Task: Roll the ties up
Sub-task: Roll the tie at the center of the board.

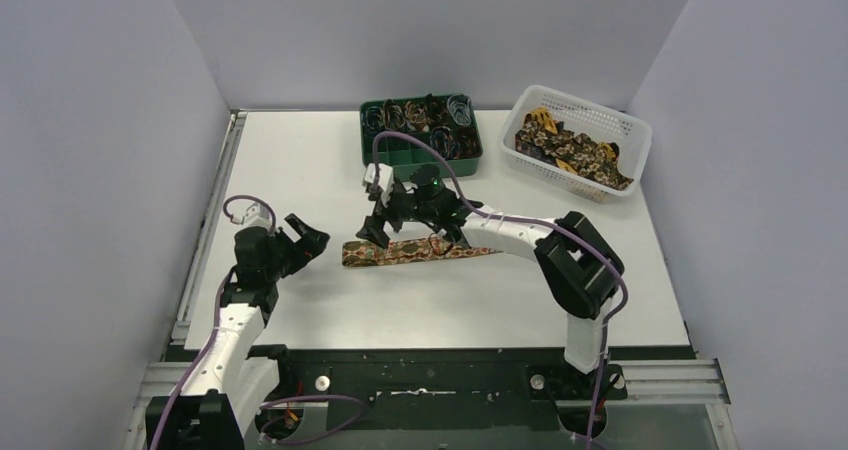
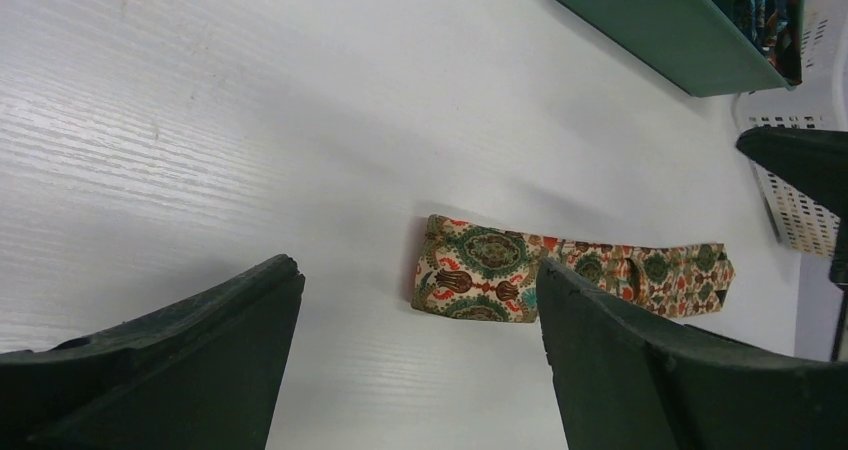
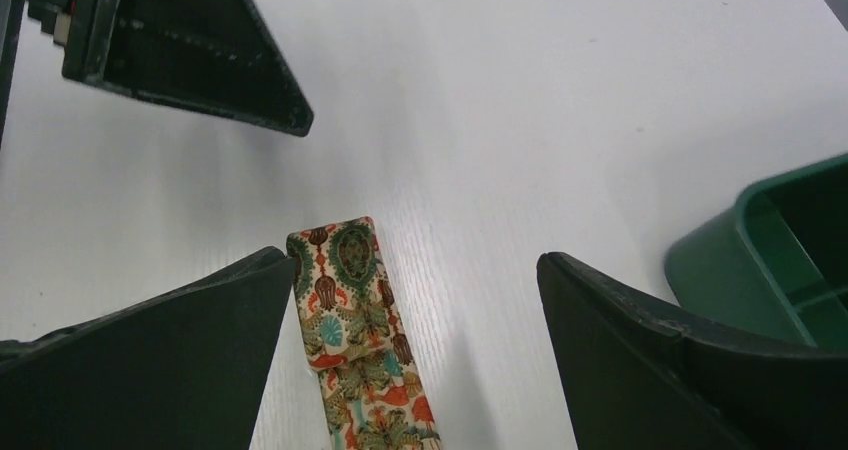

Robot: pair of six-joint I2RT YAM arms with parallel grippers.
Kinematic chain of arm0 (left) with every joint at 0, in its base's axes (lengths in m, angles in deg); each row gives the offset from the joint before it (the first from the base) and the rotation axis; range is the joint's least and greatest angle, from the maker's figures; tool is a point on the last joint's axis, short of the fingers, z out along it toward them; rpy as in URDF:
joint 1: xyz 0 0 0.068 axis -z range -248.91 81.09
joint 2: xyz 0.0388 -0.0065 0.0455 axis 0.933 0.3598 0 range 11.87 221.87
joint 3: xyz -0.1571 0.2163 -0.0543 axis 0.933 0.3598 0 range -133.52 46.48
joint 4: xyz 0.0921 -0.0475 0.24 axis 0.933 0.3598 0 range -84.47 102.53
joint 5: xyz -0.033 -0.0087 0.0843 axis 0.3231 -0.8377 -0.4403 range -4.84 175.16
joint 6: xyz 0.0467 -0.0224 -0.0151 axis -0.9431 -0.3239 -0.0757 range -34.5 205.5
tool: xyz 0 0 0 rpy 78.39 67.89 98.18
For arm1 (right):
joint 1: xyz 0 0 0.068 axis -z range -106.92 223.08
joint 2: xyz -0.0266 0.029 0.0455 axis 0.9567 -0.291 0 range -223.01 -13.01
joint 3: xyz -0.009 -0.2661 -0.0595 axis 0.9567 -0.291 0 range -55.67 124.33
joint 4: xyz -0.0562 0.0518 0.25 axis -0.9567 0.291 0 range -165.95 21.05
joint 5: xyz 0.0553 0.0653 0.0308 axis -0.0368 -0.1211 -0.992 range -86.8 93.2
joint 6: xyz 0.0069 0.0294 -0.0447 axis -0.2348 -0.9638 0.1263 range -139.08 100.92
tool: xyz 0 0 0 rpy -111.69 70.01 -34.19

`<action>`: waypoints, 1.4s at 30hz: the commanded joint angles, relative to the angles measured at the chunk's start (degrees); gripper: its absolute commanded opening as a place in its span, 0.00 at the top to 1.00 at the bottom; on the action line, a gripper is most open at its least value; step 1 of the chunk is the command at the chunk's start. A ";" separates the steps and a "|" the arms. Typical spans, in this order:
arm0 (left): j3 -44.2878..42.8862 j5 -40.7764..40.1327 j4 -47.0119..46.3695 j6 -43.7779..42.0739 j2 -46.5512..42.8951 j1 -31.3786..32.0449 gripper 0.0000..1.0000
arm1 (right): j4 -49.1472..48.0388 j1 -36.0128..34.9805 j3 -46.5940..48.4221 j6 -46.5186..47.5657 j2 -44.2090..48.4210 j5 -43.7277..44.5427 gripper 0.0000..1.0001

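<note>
One tie (image 1: 415, 251), a flat strip in a cream, green and red floral print, lies across the middle of the table. Its left end is folded over on itself (image 3: 335, 270). My right gripper (image 1: 378, 232) hovers open over that left part. In the right wrist view (image 3: 415, 260) the tie runs beside its left finger (image 3: 150, 360). My left gripper (image 1: 310, 242) is open and empty, just left of the tie's folded end (image 2: 475, 275), with the end ahead between its fingertips (image 2: 418, 268).
A green compartment box (image 1: 420, 130) with small coiled ties stands at the back centre. A white basket (image 1: 580, 140) with more ties is at the back right. Grey walls close three sides. A metal rail runs along the table's left edge (image 1: 205, 240).
</note>
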 commanded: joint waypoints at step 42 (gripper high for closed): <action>4.24 15.93 -20.34 1.42 14.79 -3.05 0.15 | 9.06 -1.10 -1.54 -61.98 -3.52 18.69 0.36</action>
